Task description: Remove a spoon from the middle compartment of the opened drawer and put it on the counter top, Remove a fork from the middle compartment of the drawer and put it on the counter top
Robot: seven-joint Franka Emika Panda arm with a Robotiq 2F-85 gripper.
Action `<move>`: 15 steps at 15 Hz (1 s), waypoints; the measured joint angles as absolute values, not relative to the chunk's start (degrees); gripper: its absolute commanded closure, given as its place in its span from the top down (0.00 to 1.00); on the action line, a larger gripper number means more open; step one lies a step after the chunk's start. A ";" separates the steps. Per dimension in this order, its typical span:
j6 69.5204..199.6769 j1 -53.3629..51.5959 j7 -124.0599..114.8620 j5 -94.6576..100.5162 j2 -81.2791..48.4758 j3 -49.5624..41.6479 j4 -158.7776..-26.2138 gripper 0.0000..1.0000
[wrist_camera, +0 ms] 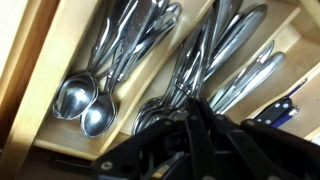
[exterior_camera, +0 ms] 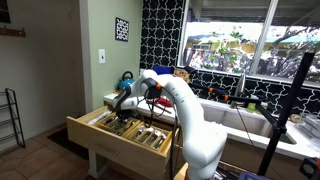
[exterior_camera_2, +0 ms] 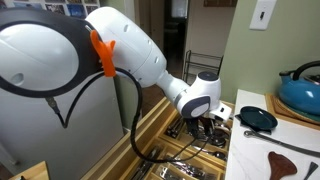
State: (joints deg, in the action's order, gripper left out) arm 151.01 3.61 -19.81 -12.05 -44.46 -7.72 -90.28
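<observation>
The drawer [exterior_camera: 100, 138] stands pulled open under the counter top [exterior_camera_2: 292, 160], with wooden dividers and cutlery inside. In the wrist view a compartment holds spoons [wrist_camera: 85, 100], and the section beside it, the middle compartment [wrist_camera: 205, 55], is packed with forks and spoons. My gripper [wrist_camera: 193, 103] is low inside the drawer over that packed section. Its dark fingers are nearly closed among the handles. I cannot see whether anything is pinched between them. The gripper also shows in both exterior views [exterior_camera: 122, 108] [exterior_camera_2: 205, 118], reaching down into the drawer.
Knives [wrist_camera: 255, 80] lie in the section beside the packed one, and a blue-handled knife [wrist_camera: 287, 104] lies further out. On the counter top stand a black pan [exterior_camera_2: 258, 119] and a blue pot [exterior_camera_2: 302, 88]. A dark utensil [exterior_camera_2: 292, 146] lies there too.
</observation>
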 measured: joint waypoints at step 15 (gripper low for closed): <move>138.31 6.92 -13.29 -12.45 -33.88 -4.98 -96.38 0.01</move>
